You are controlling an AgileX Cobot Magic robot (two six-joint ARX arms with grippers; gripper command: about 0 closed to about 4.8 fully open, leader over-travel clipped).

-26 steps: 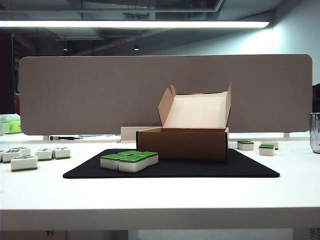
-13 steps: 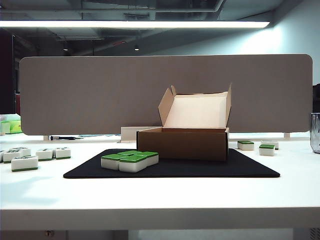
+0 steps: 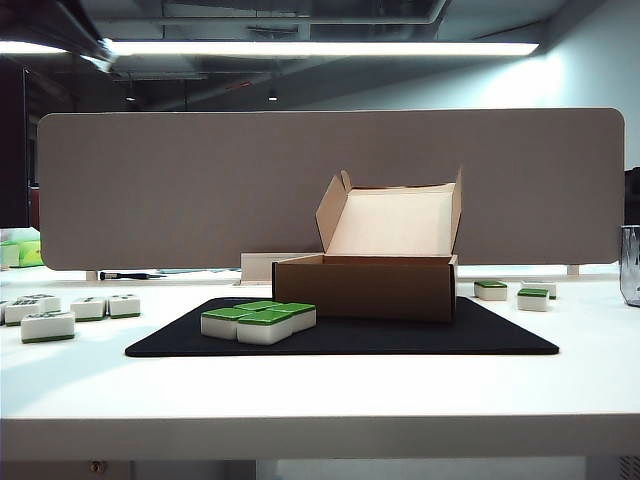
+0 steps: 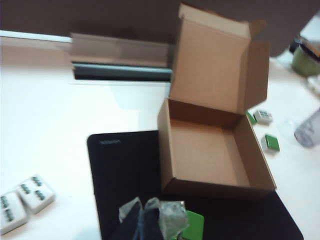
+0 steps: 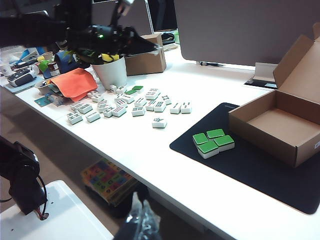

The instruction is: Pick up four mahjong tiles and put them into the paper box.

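Four green-topped tiles (image 3: 258,319) lie packed together on the black mat (image 3: 400,338), near its front left corner and just beside the box's front left corner. In the right wrist view the same tiles (image 5: 213,142) form a tight cluster, green sides up, apart from the box wall.

Left of the mat, near the tabletop's left edge, sit several white-faced tiles (image 3: 48,325) with dark markings; the right wrist view shows many more of them (image 5: 130,106) spread in loose rows toward that side, beside a white pot (image 5: 111,73) and an orange cloth (image 5: 75,83).

High up, left of the mat, hangs the left gripper (image 4: 150,219), its wrapped fingers (image 4: 172,217) pressed together and empty, well to the left of the green tiles (image 4: 192,226), of which only one corner shows past the fingertips in its wrist view. From the outside camera only a dark blurred bit of the left arm (image 3: 60,25) shows at the top left.

On the mat's middle stands the box (image 3: 365,288), brown cardboard, lid up and leaning back, pale inside the lid. Its floor (image 4: 205,157) is bare cardboard.

Right of the box, off the mat on the white tabletop (image 3: 320,400), rest a few loose green-topped tiles (image 3: 533,298).

High and well off the tabletop's front edge hangs the right gripper (image 5: 142,220); its fingers appear closed, holding nothing, though they are dim and partly cut off.
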